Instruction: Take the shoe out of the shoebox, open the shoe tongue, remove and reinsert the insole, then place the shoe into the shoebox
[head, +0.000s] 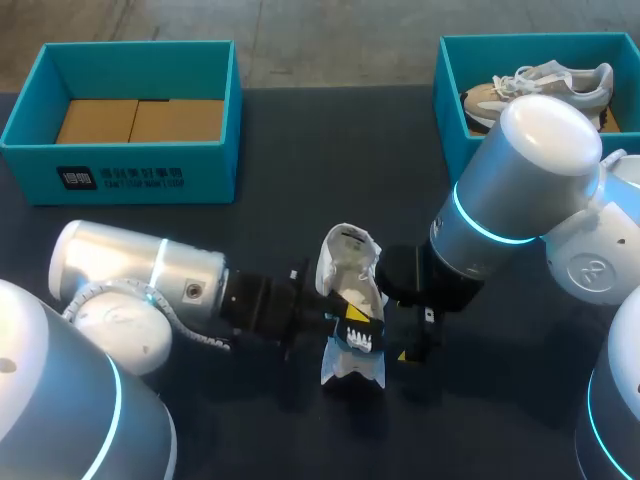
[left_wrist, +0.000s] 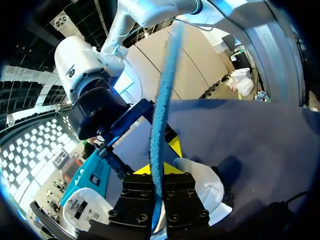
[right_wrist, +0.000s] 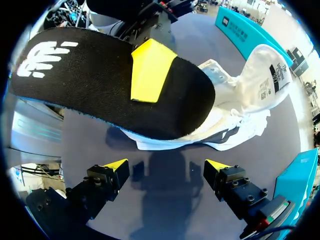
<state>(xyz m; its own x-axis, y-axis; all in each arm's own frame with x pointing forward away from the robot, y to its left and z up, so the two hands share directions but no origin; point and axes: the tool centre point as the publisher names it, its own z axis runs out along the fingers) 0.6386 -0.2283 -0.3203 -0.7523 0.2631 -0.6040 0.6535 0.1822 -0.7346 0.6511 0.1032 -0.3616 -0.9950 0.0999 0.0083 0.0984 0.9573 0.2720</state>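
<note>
A white shoe (head: 350, 262) lies on the dark table at the middle, its tongue pulled up. My left gripper (head: 350, 318) comes in from the left and is shut on the black insole (head: 362, 338). In the left wrist view the insole (left_wrist: 162, 110) stands edge-on between my left gripper's (left_wrist: 159, 162) fingers, showing its blue rim. In the right wrist view the insole (right_wrist: 100, 80) hangs flat above the table with one yellow fingertip (right_wrist: 150, 70) on it, its rounded end over the shoe (right_wrist: 250, 95). My right gripper (right_wrist: 167, 167) is open just before it, holding nothing, to the right of the shoe (head: 410, 345).
A teal shoebox (head: 140, 170) with brown cardboard inside stands at the back left. A second teal shoebox (head: 450, 95) at the back right holds a beige shoe (head: 550, 85), partly hidden by my right arm. Bare table lies between the boxes.
</note>
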